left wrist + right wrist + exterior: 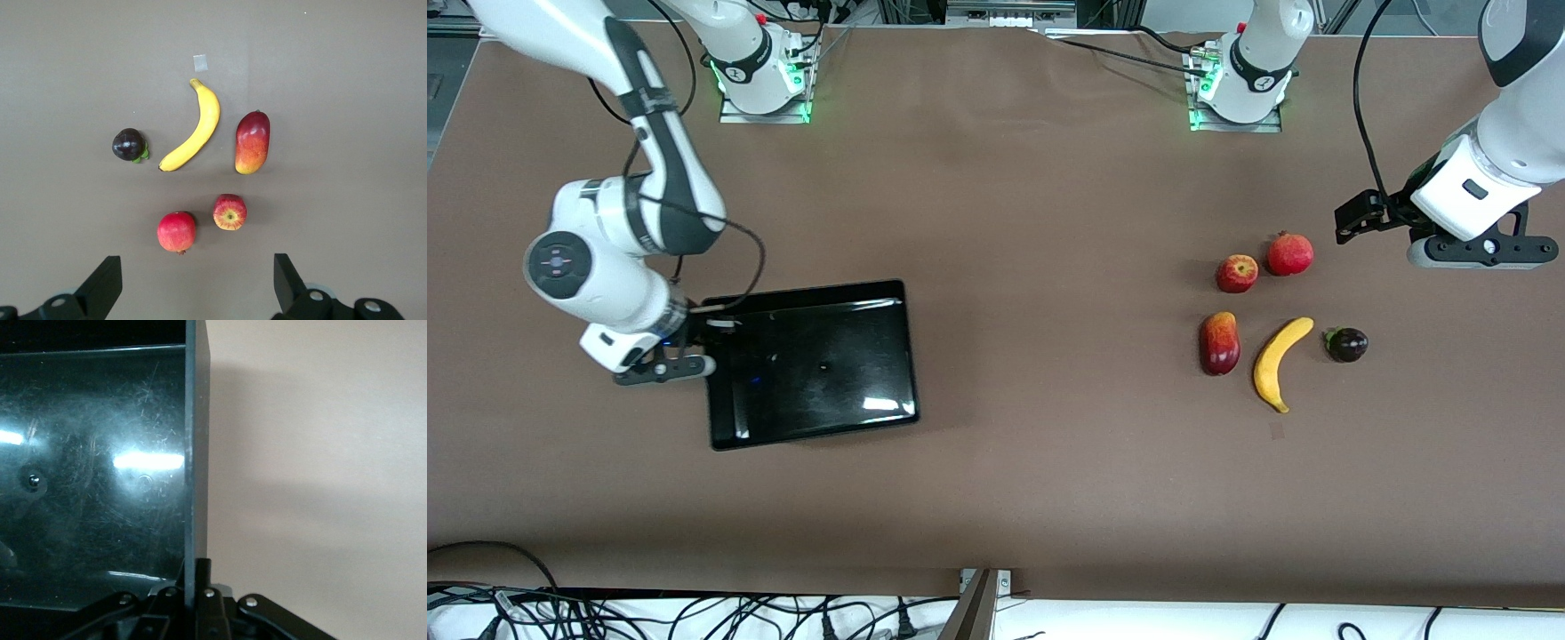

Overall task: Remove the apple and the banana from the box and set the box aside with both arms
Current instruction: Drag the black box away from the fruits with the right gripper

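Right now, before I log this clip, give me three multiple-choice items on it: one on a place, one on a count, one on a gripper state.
1. Where does the pomegranate lie?
A. In the tray
B. Beside the apple
C. On the banana

2. How many fruits are on the table?
A. Three
B. Four
C. Five

3. What is the right gripper doing?
A. Shut on the tray wall
B. Open over the fruits
C. Holding the mango

Answers:
1 B, the two sit side by side.
2 C, apple, pomegranate, mango, banana, purple fruit.
3 A, the right wrist view shows its fingers pinching the wall.
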### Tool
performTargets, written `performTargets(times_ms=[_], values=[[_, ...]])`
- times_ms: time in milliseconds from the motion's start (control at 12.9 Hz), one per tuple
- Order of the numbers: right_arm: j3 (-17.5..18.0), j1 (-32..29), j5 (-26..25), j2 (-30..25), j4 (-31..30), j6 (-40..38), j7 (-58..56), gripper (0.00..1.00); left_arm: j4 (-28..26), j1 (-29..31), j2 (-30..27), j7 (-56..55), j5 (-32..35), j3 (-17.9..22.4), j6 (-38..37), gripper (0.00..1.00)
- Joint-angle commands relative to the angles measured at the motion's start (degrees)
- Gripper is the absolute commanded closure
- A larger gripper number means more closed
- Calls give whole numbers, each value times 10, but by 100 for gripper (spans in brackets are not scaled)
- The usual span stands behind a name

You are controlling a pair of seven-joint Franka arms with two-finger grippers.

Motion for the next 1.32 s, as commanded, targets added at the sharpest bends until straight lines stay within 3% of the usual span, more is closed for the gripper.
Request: performTargets(times_ms=[0,466,932,1009,1164,1242], values=[[8,-38,23,-24,-64,37,-22,100,-6,-6,-12,1,5,4,-13,0],[-35,-45,49,-28,-109,69,-14,100,-6,-6,-11,1,5,4,-13,0],[-35,-44,49,-22,-109,78,-12,100,-6,-6,-10,1,5,4,-13,0],[-35,-44,49,-23,-106,78,-15,93,-6,-6,-10,1,5,4,-13,0],[-28,-43,48,-39,-97,71,-17,25,-5,-6,-10,1,5,4,-13,0],[-24,-43,48,-47,-95,70,-19,0,-5,-6,-10,1,5,4,-13,0]])
